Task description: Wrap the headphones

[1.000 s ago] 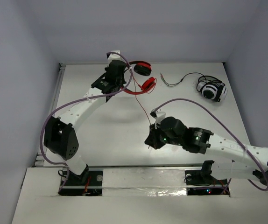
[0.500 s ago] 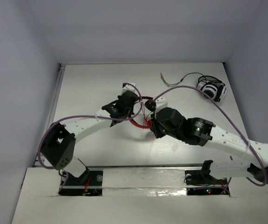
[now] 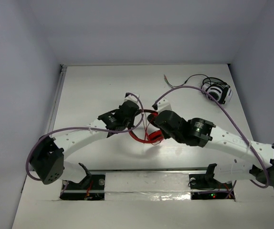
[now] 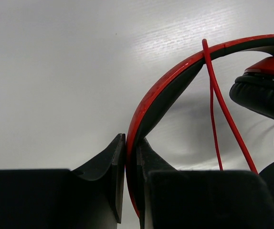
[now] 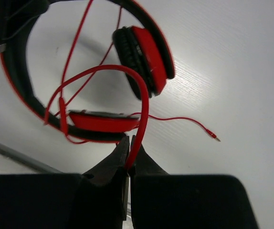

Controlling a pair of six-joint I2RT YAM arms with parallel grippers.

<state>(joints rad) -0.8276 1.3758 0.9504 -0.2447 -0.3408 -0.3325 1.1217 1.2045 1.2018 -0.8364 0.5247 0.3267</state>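
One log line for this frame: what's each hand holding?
left hand: shut on headband | right hand: shut on red cable | plug end: free | white headphones: far right, untouched

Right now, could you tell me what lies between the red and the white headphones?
Between the red headphones and the white headphones, the top view shows bare table, with the right arm's purple cable arching over it.

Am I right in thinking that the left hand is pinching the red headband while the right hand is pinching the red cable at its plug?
Not quite. The right hand pinches the red cable partway along its length; the plug is free, well away from the fingers, as the right wrist view shows. The left hand does pinch the red headband.
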